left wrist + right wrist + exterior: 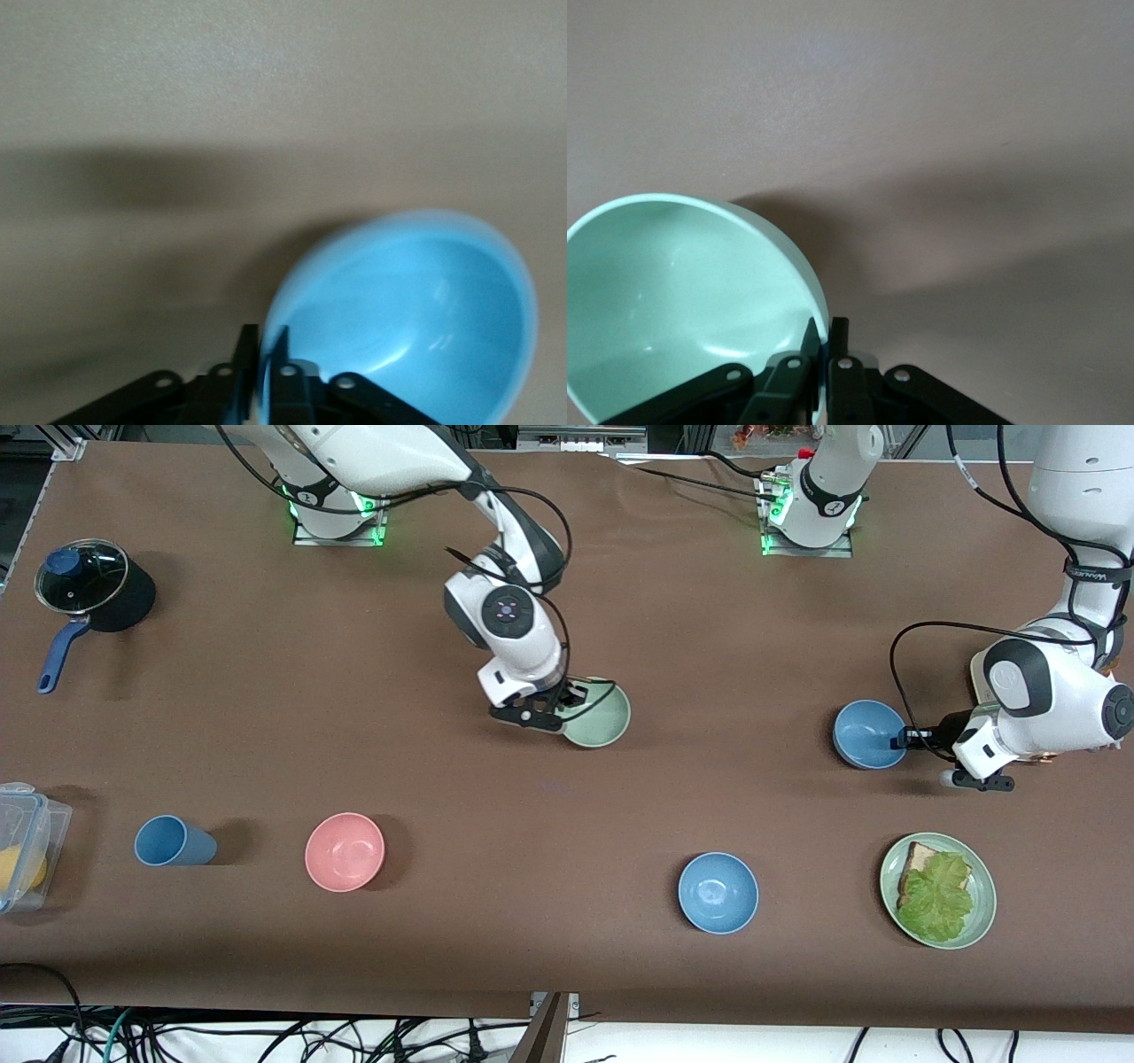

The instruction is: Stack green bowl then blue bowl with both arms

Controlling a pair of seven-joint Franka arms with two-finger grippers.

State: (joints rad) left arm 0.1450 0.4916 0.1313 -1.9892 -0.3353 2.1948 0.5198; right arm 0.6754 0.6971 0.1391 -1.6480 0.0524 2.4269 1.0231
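- Right gripper (567, 707) low at mid-worktop, jaws clenched on the rim of the green bowl (601, 715); right wrist view shows the rim pinched thin between the two fingers (808, 341).
- Green bowl looks tipped in that grip, near the middle of the worktop (443, 974), farther from the front camera than the pink bowl (345, 851).
- Left gripper (912, 737) at the left arm's end, jaws clamped on the rim of the blue bowl (866, 733); same thin pinch in the left wrist view (260, 359).
- Blue bowl is farther from the front camera than the green plate (982, 921) with bread and lettuce, and than the second blue bowl (718, 892).
- Step in hand, as I judge it: both grasps made, green bowl to be set first as the base.
- To do it well: put the green bowl flat and upright before letting go; a rim pinch lets a bowl swing, so move slowly.
- Bring the blue bowl over level, centre it above the green one, lower until it nests, then release.
- Risk: arms crowding at the middle; right arm should clear out first.
- Blue cup (173, 841), pot (93, 589), plastic box (22, 846) sit at the right arm's end, untouched.
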